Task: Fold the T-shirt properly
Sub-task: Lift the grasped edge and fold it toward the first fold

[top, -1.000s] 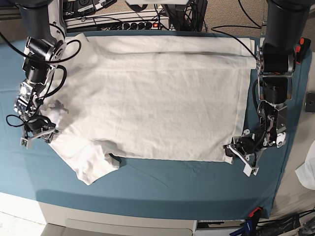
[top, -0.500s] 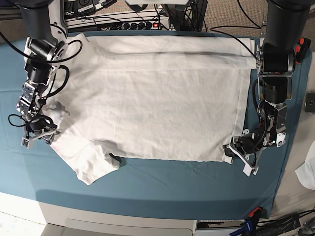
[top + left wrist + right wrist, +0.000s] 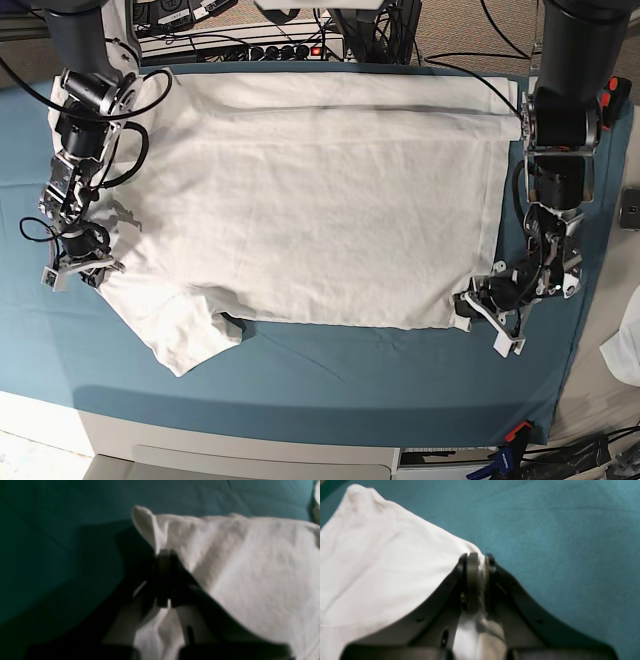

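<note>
Base view: the T-shirt (image 3: 300, 210) lies spread flat on the teal cloth (image 3: 330, 370) that covers the bench, its hem to the right, its shoulders to the left, and one sleeve (image 3: 180, 335) sticking out toward the near left.

The left gripper (image 3: 478, 305) sits at the near right corner of the hem. In its wrist view the jaws are closed on a pinch of white fabric, with a small ear of the corner (image 3: 145, 522) poking up beyond them.

The right gripper (image 3: 78, 268) is at the left edge by the shoulder. Its wrist view shows the jaws drawn narrow with a thin fold of the shirt's edge (image 3: 470, 548) between them.

The main risk, as I judge it, is that both grips are shallow. Each holds only the very margin of the cloth, so a quick lift could pull the fabric free on one side and leave the fold skewed.

I cannot tell whether either pinch takes both layers of the shirt. A single layer would let the lower one drag and bunch.

The loose sleeve may also trail and crumple under the fold.
</note>
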